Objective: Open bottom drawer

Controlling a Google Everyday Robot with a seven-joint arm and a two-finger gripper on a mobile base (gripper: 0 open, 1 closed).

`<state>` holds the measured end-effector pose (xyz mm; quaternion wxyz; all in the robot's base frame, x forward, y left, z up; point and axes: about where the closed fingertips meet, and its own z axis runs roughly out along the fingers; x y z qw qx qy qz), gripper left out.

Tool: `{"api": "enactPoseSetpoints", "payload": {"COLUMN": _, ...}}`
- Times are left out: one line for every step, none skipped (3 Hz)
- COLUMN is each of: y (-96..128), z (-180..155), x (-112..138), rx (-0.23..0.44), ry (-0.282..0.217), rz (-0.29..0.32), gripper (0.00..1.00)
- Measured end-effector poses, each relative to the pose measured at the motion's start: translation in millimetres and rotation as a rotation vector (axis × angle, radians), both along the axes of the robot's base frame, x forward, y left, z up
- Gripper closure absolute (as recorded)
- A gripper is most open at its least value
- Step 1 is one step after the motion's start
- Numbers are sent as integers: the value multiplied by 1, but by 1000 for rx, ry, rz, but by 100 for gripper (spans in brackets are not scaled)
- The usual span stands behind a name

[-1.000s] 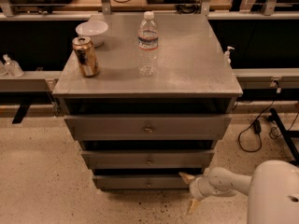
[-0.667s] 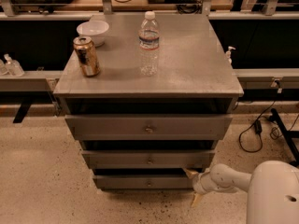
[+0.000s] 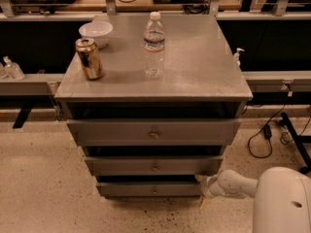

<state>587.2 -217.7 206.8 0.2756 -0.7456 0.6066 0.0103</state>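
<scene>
The grey cabinet (image 3: 194, 76) has three drawers. The bottom drawer (image 3: 146, 189) is the lowest and narrowest-looking one, with a flat grey front and a tiny round knob (image 3: 154, 191) at its centre. A dark gap shows above its front. My gripper (image 3: 201, 189), on a white arm coming from the lower right, sits at the right end of the bottom drawer's front. One tan fingertip (image 3: 198, 177) is at the drawer's top corner and the other is below it near the floor, so the gripper is open and holds nothing.
The middle drawer (image 3: 154, 166) and top drawer (image 3: 154, 132) are above. On the cabinet top stand a soda can (image 3: 89, 58), a water bottle (image 3: 154, 45) and a white bowl (image 3: 95, 32). Cables (image 3: 265, 140) lie on the speckled floor to the right. My white arm (image 3: 284, 203) is at the lower right.
My gripper has shifted slightly right along the bottom drawer's right end. The drawer front has not visibly moved.
</scene>
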Motion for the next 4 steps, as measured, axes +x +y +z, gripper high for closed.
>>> {"api": "enactPoseSetpoints", "payload": {"y": 0, "z": -1, "x": 1, "rx": -2, "ry": -5, "rz": -4, "gripper": 0}}
{"api": "enactPoseSetpoints", "payload": {"y": 3, "z": -9, "x": -2, "rx": -28, "ry": -7, "rz": -8, "gripper": 0}}
{"api": "enactPoseSetpoints", "payload": {"y": 12, "z": -35, "x": -9, "rx": -76, "ry": -21, "rz": -24, "gripper": 0}}
{"api": "enactPoseSetpoints", "payload": {"y": 13, "z": -35, "x": -9, "rx": -75, "ry": -20, "rz": -23, "gripper": 0}}
